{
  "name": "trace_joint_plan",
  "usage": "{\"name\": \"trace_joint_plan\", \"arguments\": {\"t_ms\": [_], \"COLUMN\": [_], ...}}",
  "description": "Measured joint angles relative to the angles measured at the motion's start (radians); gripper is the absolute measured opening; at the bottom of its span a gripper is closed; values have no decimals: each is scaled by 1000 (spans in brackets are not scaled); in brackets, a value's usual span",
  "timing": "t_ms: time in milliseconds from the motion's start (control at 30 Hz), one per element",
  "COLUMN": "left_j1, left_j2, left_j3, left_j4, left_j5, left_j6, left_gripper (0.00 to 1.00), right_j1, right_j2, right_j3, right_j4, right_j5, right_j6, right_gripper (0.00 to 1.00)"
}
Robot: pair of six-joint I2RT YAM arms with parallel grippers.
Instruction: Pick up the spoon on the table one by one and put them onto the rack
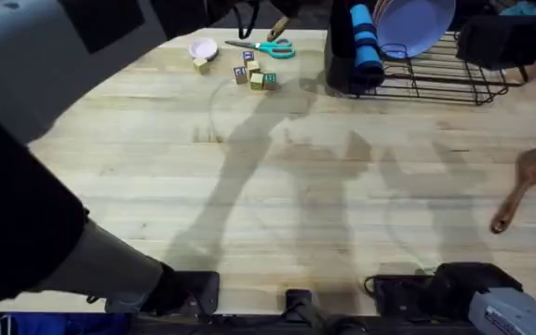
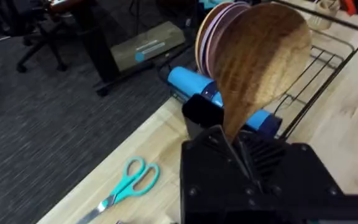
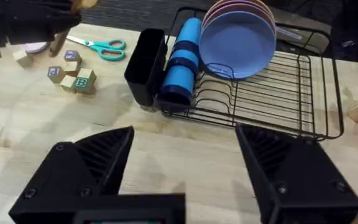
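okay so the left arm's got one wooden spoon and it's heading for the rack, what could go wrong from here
1. The left gripper pinches the light spoon just below its bowl, so the spoon could pivot or slip.
2. The black holder is narrow and sits against the blue cup; the spoon might hit either.
3. The dark spoon lies near the table's right edge; a clumsy grasp might push it off.

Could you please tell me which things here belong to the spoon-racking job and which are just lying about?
Job:
tan spoon, held in the left gripper
brown spoon on the table
rack

Lying about:
scissors
letter blocks
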Motion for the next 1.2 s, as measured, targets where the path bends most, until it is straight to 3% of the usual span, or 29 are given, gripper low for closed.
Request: {"name": "trace_joint_plan", "arguments": {"t_ms": [67, 100, 133, 200, 233, 267, 300, 467, 567, 733, 767, 800, 1200], "left_j1": [0, -6, -43, -61, -97, -102, -116, -117, -117, -110, -99, -96, -91], "left_j2": [9, 39, 103, 120, 169, 178, 235, 348, 397, 425, 425, 425, 422], "left_j3": [0, 3, 3, 3, 11, 12, 16, 16, 16, 16, 20, 20, 37], "left_j4": [27, 86, 234, 288, 456, 486, 634, 815, 870, 807, 677, 653, 438], "left_j5": [19, 38, 55, 59, 70, 71, 77, 77, 77, 77, 77, 75, 69], "left_j6": [-21, -60, -137, -170, -239, -251, -288, -304, -307, -307, -307, -306, -302], "left_gripper": [43, 43, 43, 43, 43, 43, 43, 43, 43, 43, 43, 43, 42], "right_j1": [0, 0, 0, 0, 0, 0, 0, 0, 0, 0, 0, 0, 0], "right_j2": [0, 0, 0, 0, 0, 0, 0, 0, 0, 0, 0, 0, 0], "right_j3": [0, 0, 0, 0, 0, 0, 0, 0, 0, 0, 0, 0, 0], "right_j4": [0, 0, 0, 0, 0, 0, 0, 0, 0, -5, -33, -41, -48], "right_j5": [0, 0, 0, 0, 0, 0, 0, 0, 0, 0, 0, 0, 0], "right_j6": [0, 0, 0, 0, 0, 0, 0, 0, 0, 0, 0, 0, 0], "right_gripper": [992, 992, 992, 992, 992, 992, 992, 992, 992, 992, 992, 992, 992]}}
